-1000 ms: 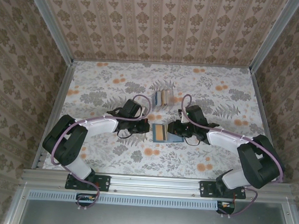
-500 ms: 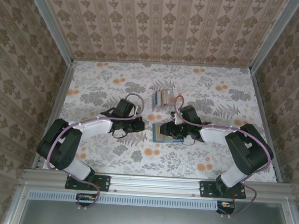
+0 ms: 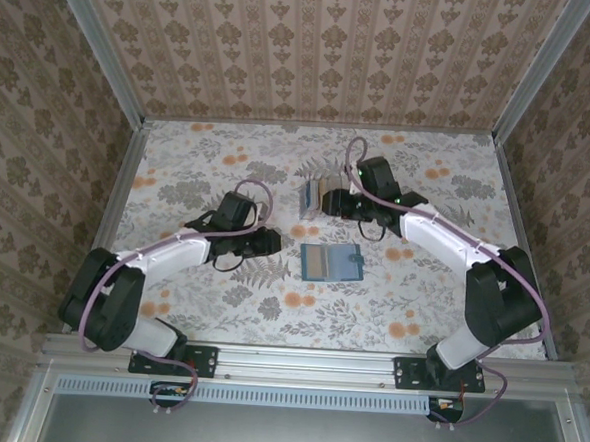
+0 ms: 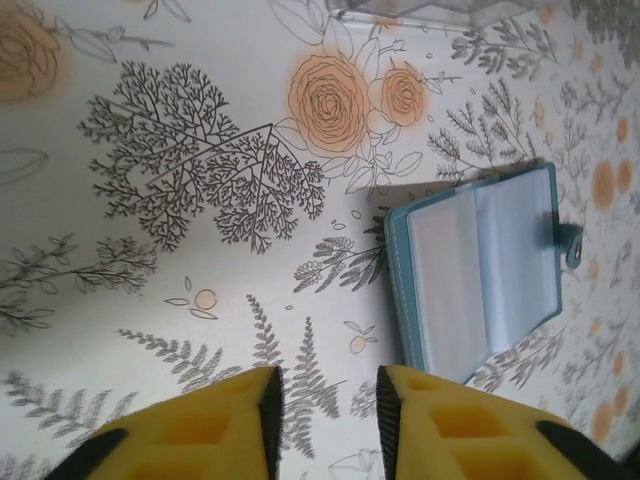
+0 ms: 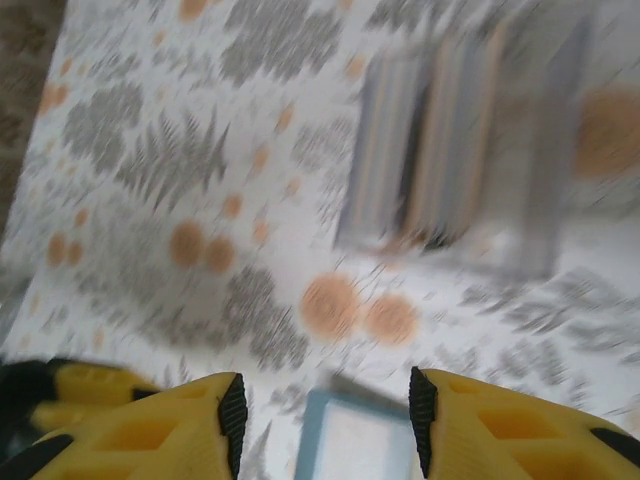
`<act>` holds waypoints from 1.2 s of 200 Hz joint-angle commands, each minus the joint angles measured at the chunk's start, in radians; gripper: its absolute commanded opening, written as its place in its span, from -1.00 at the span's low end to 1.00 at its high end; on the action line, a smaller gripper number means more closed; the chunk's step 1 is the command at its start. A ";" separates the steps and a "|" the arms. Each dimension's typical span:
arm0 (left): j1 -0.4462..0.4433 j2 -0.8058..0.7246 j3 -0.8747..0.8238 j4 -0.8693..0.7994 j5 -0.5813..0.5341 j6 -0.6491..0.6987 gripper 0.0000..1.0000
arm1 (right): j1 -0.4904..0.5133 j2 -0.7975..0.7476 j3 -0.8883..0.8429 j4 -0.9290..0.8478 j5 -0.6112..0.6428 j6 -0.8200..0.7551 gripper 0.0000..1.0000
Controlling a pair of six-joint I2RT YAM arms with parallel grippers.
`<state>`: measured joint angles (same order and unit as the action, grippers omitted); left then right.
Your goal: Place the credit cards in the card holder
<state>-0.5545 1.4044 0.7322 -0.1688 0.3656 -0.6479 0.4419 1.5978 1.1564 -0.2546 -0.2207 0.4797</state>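
The card holder (image 3: pixel 331 262) lies open and flat on the table, teal-edged with clear sleeves inside (image 4: pixel 480 270); its top edge (image 5: pixel 360 440) shows low in the blurred right wrist view. The credit cards (image 3: pixel 322 193) stand upright in a small clear box, blurred blue and tan (image 5: pixel 450 150). My left gripper (image 3: pixel 274 244) sits just left of the card holder, open with only tablecloth between its fingers (image 4: pixel 328 400). My right gripper (image 3: pixel 344 206) hangs between the card holder and the box, beside the cards, open and holding nothing (image 5: pixel 325 420).
The clear plastic box (image 4: pixel 420 10) stands behind the card holder, mid-table. The floral tablecloth (image 3: pixel 198 175) spreads free to the left and right. Patterned walls and metal rails (image 3: pixel 116 200) close in the table.
Both grippers have opened and left the card holder. The left one pulled back to the left; the right one swung up toward the box of cards. The holder now lies open alone.
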 commanded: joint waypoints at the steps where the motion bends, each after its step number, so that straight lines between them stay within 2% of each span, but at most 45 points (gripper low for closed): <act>1: 0.003 -0.065 -0.001 -0.072 -0.063 0.025 -0.09 | -0.032 0.084 0.113 -0.166 0.147 -0.057 0.01; 33: 0.004 -0.124 0.007 -0.174 -0.141 0.050 0.06 | -0.038 0.198 0.228 -0.181 0.109 -0.070 0.02; 47: 0.004 -0.151 -0.008 -0.198 -0.197 0.054 0.28 | -0.036 0.246 0.266 -0.182 0.090 -0.068 0.03; 55: 0.006 -0.162 -0.006 -0.239 -0.245 0.051 0.54 | -0.037 0.269 0.282 -0.181 0.084 -0.066 0.03; 77: 0.017 -0.195 -0.001 -0.331 -0.331 0.049 0.69 | -0.035 0.321 0.324 -0.176 0.038 -0.078 0.04; 121: 0.041 -0.280 -0.035 -0.325 -0.321 0.079 0.70 | -0.032 0.409 0.402 -0.207 0.033 -0.090 0.05; 170: 0.044 -0.290 -0.049 -0.318 -0.290 0.082 0.69 | -0.026 0.481 0.445 -0.206 -0.078 -0.081 0.04; 240: 0.046 -0.340 -0.088 -0.299 -0.283 0.067 0.69 | -0.039 0.402 0.327 -0.034 -0.246 -0.012 -0.11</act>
<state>-0.5152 1.0950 0.6666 -0.4648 0.0742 -0.5861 0.4080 2.0434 1.5345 -0.3614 -0.3649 0.4267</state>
